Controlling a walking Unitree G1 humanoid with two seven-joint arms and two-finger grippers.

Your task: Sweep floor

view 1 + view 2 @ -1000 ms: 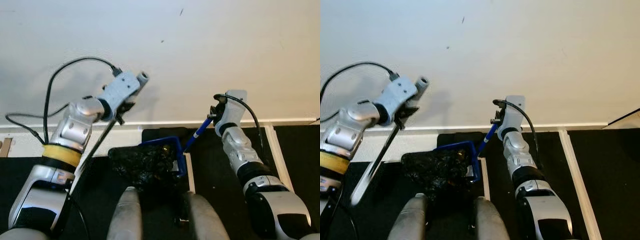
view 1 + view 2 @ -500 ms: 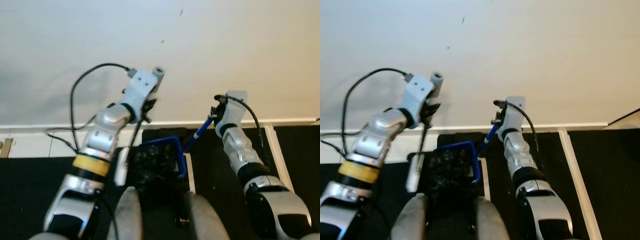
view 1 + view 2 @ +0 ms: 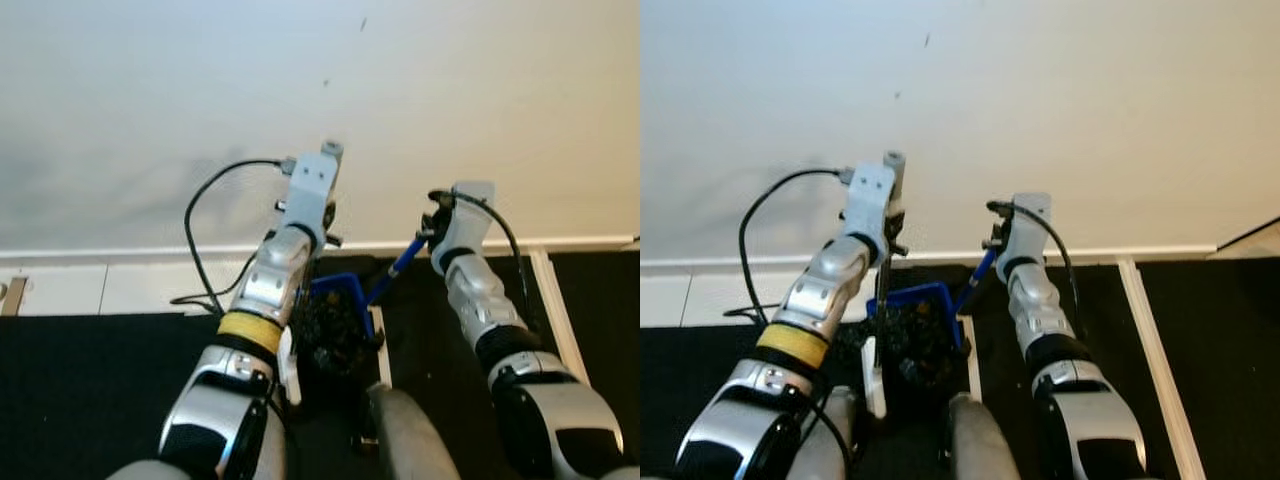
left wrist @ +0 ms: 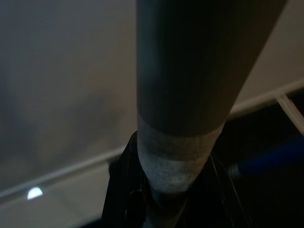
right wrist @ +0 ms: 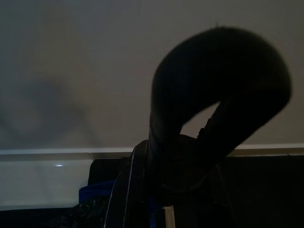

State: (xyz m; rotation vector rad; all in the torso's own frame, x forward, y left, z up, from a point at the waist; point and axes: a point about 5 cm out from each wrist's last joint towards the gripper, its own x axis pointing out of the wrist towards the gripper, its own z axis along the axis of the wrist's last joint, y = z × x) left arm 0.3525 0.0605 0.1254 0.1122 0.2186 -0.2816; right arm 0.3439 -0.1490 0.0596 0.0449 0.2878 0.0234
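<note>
**Broom and dustpan held over a black mat at the wall**

The left tool [image 3: 318, 222] was raised before the white wall [image 3: 320, 90], closed around the grey broom handle [image 3: 880, 330], which ran down from it almost upright toward the near side. In the left wrist view the handle [image 4: 190, 95] was seen close up, with a pale band of tape around it. The right tool [image 3: 432, 228] was held to the right of it, near the white baseboard [image 3: 120, 252]; whether its fingers were wide or narrow could not be told, though the blue dustpan handle [image 3: 395, 268] ended right at it. The blue dustpan [image 3: 340, 300] sat on the black floor mat [image 3: 100, 390] between the two arms, just near of the baseboard, and dark debris [image 3: 335, 335] was heaped in it. A white strip [image 3: 555, 310] was laid along the mat on the right. A black cable [image 3: 200, 230] was looped from the left wrist down over the pale floor tile [image 3: 60, 288] on the left.
</note>
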